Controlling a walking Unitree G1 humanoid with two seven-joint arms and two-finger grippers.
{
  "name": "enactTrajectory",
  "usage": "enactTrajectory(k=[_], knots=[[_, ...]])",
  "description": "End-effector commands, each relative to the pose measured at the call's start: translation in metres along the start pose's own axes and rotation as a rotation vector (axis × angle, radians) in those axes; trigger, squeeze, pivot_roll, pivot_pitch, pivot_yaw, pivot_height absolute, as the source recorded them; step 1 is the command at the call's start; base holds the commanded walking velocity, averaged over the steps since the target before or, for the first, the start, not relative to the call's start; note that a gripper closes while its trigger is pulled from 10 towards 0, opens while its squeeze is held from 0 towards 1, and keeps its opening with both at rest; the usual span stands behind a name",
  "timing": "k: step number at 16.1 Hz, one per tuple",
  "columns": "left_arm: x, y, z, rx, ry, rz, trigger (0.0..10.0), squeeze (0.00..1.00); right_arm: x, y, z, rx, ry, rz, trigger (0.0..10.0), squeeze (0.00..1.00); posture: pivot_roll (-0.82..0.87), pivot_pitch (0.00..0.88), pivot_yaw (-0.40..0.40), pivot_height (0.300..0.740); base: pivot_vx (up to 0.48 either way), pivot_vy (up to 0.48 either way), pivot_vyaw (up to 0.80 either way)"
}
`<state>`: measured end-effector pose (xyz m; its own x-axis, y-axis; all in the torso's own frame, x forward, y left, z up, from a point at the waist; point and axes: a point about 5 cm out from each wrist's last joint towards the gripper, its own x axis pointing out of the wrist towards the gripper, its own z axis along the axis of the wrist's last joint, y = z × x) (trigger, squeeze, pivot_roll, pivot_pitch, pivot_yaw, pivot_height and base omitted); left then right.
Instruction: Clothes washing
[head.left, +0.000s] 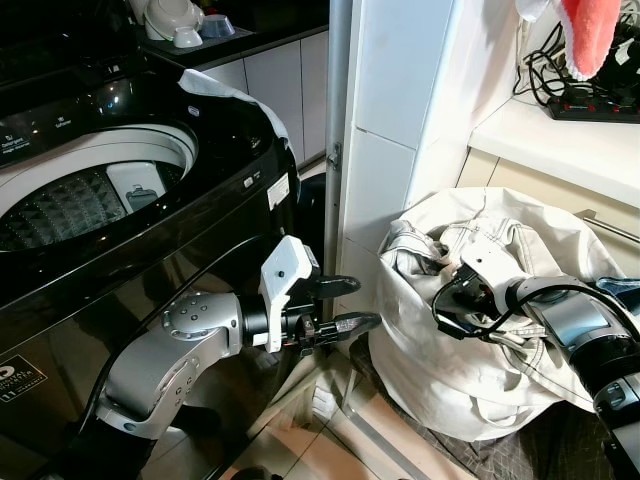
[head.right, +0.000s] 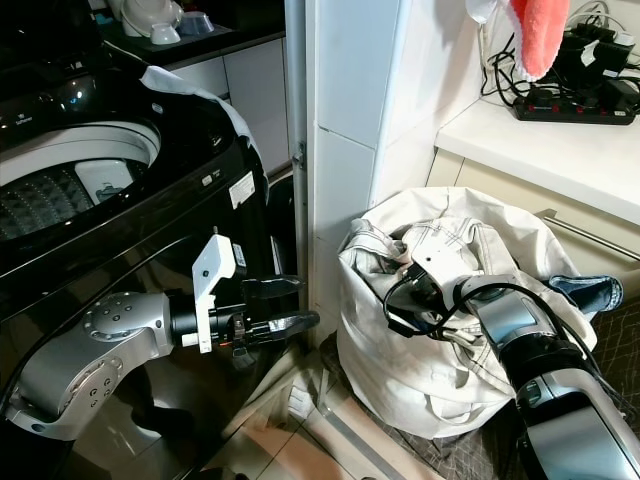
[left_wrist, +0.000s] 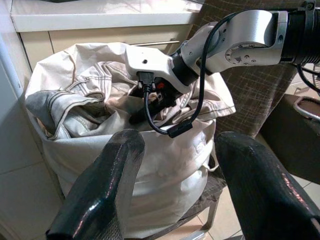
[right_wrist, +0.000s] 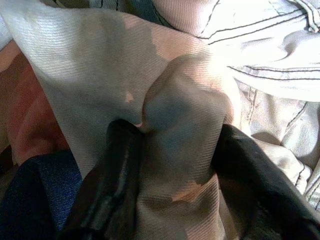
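Reaching into the laundry bag (head.left: 470, 360) beside the washing machine (head.left: 120, 200); right gripper (right_wrist: 170, 145) open around a fold of cream garment (right_wrist: 165, 90) among the clothes; left gripper (head.left: 335, 305) spread, empty, well apart from the bag; drum (head.left: 70, 205) apparently unloaded; nearly everything left, by the look of it.

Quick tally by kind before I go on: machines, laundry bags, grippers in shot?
Washing machine: 1, lid open
Laundry bag: 1, beige, full of clothes
Grippers: 2, left gripper open in the air; right gripper in the bag, open around a beige garment
Total: 4
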<state>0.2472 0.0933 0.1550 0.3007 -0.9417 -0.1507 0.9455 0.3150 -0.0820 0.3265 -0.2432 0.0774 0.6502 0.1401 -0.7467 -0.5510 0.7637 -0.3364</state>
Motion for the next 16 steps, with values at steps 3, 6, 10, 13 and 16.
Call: enactTrajectory(k=[3, 6, 10, 13, 16], knots=[[-0.001, 0.000, 0.004, 0.009, -0.003, -0.005, 10.0, 0.00, -0.003, -0.007, 0.000, 0.004, 0.004, -0.024, 0.0, 0.00, -0.03, 0.000, 0.039, 0.740, 0.000, 0.000, 0.00], [-0.001, 0.000, 0.004, 0.009, -0.003, -0.005, 10.0, 0.00, -0.003, -0.007, 0.000, 0.004, 0.004, -0.024, 0.0, 0.00, -0.03, 0.000, 0.039, 0.740, 0.000, 0.000, 0.00], [-0.001, 0.000, 0.004, 0.009, -0.003, -0.005, 10.0, 0.00, -0.003, -0.007, 0.000, 0.004, 0.004, -0.024, 0.0, 0.00, -0.03, 0.000, 0.039, 0.740, 0.000, 0.000, 0.00], [-0.003, 0.005, 0.009, 0.034, -0.030, 0.036, 10.0, 0.00, -0.018, -0.019, 0.012, 0.151, -0.117, 0.008, 0.0, 0.00, -0.02, 0.000, 0.024, 0.740, 0.000, 0.000, 0.00], [-0.004, 0.017, 0.028, 0.080, -0.141, 0.132, 10.0, 0.00, -0.102, -0.057, 0.054, 0.340, -0.500, 0.039, 0.0, 0.00, -0.03, 0.000, 0.032, 0.740, 0.000, 0.000, 0.00]])
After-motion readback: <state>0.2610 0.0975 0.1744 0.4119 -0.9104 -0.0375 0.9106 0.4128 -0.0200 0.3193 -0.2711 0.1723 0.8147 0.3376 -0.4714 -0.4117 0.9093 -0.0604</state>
